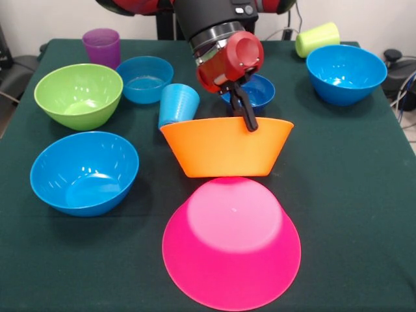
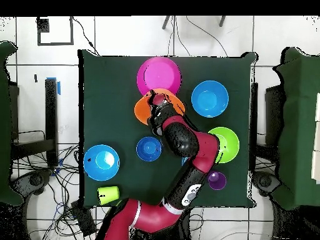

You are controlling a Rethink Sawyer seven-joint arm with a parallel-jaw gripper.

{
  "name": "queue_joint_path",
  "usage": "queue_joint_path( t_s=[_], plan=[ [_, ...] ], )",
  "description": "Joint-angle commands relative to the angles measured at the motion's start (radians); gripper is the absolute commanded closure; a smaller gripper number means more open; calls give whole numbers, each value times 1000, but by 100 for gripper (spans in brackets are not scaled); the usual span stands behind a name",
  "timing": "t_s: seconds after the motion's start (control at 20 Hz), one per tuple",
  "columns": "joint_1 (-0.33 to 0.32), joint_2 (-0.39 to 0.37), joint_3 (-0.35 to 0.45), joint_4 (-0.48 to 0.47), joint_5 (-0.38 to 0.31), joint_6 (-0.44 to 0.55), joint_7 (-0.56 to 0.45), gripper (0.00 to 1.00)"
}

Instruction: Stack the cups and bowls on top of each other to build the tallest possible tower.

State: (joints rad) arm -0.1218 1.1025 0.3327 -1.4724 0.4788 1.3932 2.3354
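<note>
Nearest you, bottom centre of the front view: pink bowl (image 1: 231,244) upside down on the table (image 1: 364,214), base up.

Just behind it, mid-frame: orange bowl (image 1: 226,148) upright, and it looks raised and tipped rather than resting flat. The gripper (image 1: 247,107) comes down from the top centre with its dark fingers (image 1: 246,110) over the near rim, apparently pinching it; you can read that as a grasp on the orange bowl, though the inner finger is hidden.

Left side, lower to upper: blue bowl (image 1: 84,172), green bowl (image 1: 78,95), light-blue bowl (image 1: 144,79), purple cup (image 1: 102,47). A blue cup (image 1: 177,105) lies tilted just behind the orange bowl's left rim.

Behind the gripper: small dark-blue bowl (image 1: 259,91), partly hidden. Upper right: second blue bowl (image 1: 346,73), then a yellow-green cup (image 1: 317,39) on its side near the far edge.

Risks, as I judge them:
- A one-sided rim pinch lets the orange bowl swing or slip; glossy plastic.
- Set down off-centre on the pink base, it may slide off.
- Swinging low could knock the blue cup.
</note>
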Motion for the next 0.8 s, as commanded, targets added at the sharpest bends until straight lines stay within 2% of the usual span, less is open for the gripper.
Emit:
queue_joint_path(
  t_s=[0.05, 0.3, 0.5, 0.6, 0.8],
  plan=[
    [-27, 236, 114, -49, -210, 173, -265, 100],
    [-56, 246, 94, -137, -294, 298, -294, 100],
    [-84, 244, 64, -227, -383, 467, -301, 100],
    [-87, 248, 56, -267, -418, 505, -290, 100],
    [-94, 251, 44, -299, -438, 579, -264, 100]
  ],
)
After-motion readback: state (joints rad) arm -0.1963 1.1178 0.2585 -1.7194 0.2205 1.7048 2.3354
